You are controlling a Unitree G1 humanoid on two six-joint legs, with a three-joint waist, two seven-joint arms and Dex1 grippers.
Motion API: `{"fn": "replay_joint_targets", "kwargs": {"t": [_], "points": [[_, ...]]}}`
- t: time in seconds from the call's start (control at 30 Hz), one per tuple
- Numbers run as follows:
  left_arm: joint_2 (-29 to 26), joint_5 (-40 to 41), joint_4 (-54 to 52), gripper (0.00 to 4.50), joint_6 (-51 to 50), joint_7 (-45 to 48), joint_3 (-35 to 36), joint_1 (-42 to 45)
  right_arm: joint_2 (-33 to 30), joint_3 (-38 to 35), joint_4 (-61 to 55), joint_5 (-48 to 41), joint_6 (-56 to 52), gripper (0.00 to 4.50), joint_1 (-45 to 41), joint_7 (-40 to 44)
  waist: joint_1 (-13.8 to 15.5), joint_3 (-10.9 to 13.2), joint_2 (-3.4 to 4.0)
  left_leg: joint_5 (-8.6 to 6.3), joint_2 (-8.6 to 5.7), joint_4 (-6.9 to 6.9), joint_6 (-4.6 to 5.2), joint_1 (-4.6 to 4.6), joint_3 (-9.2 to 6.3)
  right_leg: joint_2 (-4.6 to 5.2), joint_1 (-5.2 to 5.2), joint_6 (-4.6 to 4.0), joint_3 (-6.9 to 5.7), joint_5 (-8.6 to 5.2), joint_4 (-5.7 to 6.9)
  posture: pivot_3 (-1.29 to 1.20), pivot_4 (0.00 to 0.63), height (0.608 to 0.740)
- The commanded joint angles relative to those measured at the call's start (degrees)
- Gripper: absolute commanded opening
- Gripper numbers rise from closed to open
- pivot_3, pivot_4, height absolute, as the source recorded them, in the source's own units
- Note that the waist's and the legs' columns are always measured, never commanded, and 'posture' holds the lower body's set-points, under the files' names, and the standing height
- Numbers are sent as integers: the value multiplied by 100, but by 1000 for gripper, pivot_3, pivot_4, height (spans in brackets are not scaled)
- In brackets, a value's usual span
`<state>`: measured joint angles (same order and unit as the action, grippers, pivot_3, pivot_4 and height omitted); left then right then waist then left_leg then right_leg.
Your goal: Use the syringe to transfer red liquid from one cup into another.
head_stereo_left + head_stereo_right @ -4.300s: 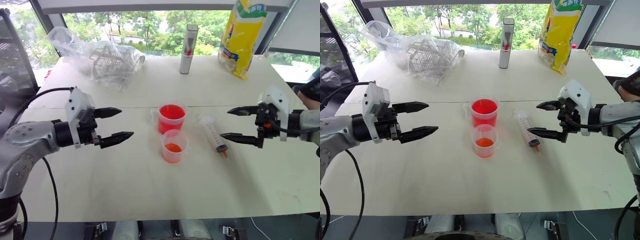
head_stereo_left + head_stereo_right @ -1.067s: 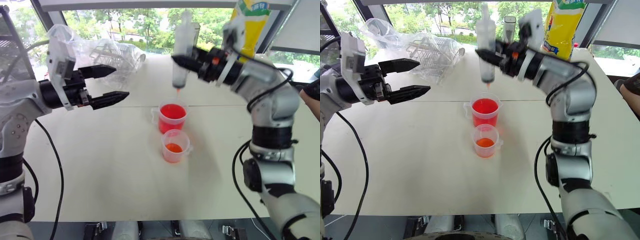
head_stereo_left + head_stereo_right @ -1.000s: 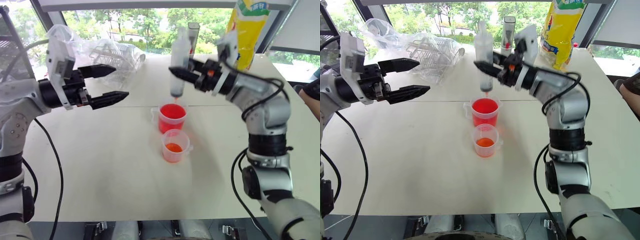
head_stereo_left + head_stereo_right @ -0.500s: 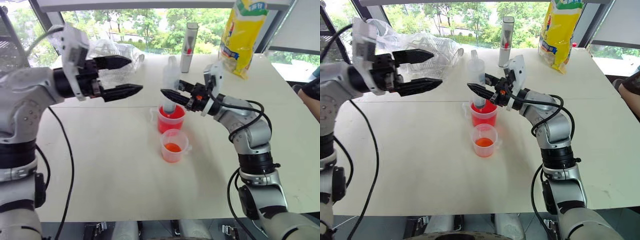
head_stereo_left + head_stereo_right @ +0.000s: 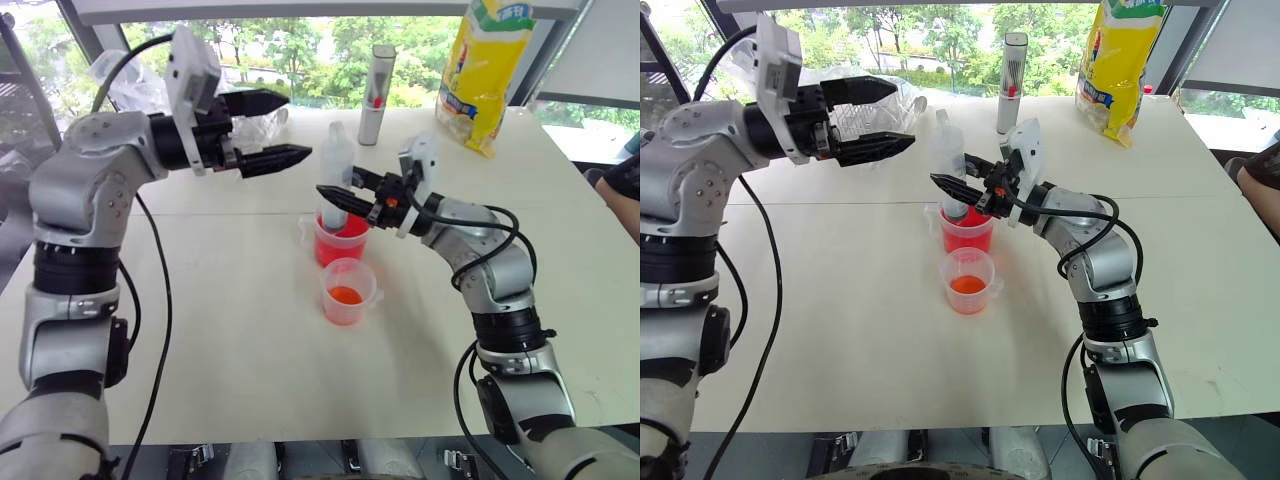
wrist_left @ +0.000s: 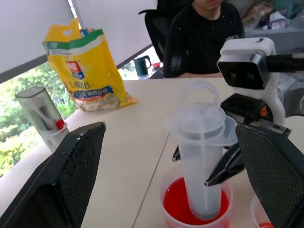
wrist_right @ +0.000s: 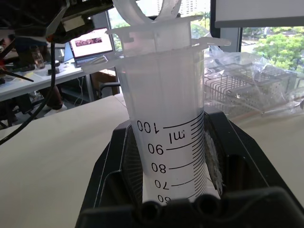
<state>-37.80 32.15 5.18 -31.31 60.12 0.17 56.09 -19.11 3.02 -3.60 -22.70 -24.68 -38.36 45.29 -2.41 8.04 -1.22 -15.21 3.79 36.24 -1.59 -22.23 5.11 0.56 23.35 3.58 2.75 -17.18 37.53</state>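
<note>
White tabletop (image 5: 200, 330) spans your frame. At center, your right gripper (image 5: 335, 193) is clamped on the syringe (image 5: 336, 180), which stands upright with its lower end dipped in the red liquid (image 5: 350, 232) of the larger cup (image 5: 342, 243). Just below it sits the smaller cup (image 5: 349, 291). At upper left, your left gripper (image 5: 282, 128) hangs spread wide, empty, pointing toward the syringe top.

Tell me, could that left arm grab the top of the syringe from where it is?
Probably yes. The open left gripper hangs beside the syringe, level with its plunger top, nothing between them. The right gripper clamps only the barrel lower down.
</note>
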Motion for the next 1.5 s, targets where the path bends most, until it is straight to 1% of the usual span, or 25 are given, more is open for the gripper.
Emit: {"fn": "replay_joint_targets", "kwargs": {"t": [0.03,0.43,0.87,0.97,1.0,1.07,1.1,1.2,1.23,1.5], "points": [[103,-171,214,4500,259,105,6,307,-16,-17,-55,7,182,1390,-22,43,1,0,0,0,0,0,0,0,1,0,0,0,0,0,0,0,150,740],[549,-753,1206,4500,859,465,-200,693,-44,94,61,152,333,1390,3,146,4,0,0,1,0,3,-1,-1,0,1,0,0,-1,0,3,0,150,740],[928,-991,1709,4500,1034,785,-289,974,-23,125,77,242,378,1390,-2,197,0,0,0,1,0,3,-1,-1,0,0,1,1,-1,0,5,0,150,740],[1060,-1004,1775,3674,1030,806,-309,1048,-28,130,73,256,381,1390,-2,217,4,0,0,1,0,4,-1,-2,0,0,1,1,0,0,5,0,150,740],[1106,-1007,1797,3242,1025,816,-313,1069,-27,132,73,262,383,1390,-4,222,3,0,0,1,0,4,-1,-2,0,0,1,1,-1,0,5,0,150,740],[1175,-1001,1826,2192,1011,846,-302,1089,-23,131,76,266,385,1390,-6,230,2,0,0,1,-1,4,-1,-1,0,0,1,1,-1,0,5,0,150,740],[1206,-995,1824,1775,995,861,-299,1083,-20,131,74,268,384,1390,-7,232,2,0,0,1,-1,4,-1,-2,0,0,1,1,0,0,5,0,150,740],[1267,-982,1795,221,945,911,-287,1052,-9,124,85,275,384,1390,-13,236,-7,0,0,1,-1,4,-1,-1,0,0,1,1,0,0,6,0,150,740],[1280,-985,1790,43,933,919,-281,1044,-4,121,95,280,388,1390,-17,240,-10,0,0,1,0,4,-1,-1,-1,-1,1,1,0,0,6,0,150,740],[1315,-931,1752,43,794,912,-216,1059,52,129,254,293,442,1390,-25,256,-3,0,0,1,0,6,-2,-1,-1,-1,2,1,0,0,11,0,150,740]]}}
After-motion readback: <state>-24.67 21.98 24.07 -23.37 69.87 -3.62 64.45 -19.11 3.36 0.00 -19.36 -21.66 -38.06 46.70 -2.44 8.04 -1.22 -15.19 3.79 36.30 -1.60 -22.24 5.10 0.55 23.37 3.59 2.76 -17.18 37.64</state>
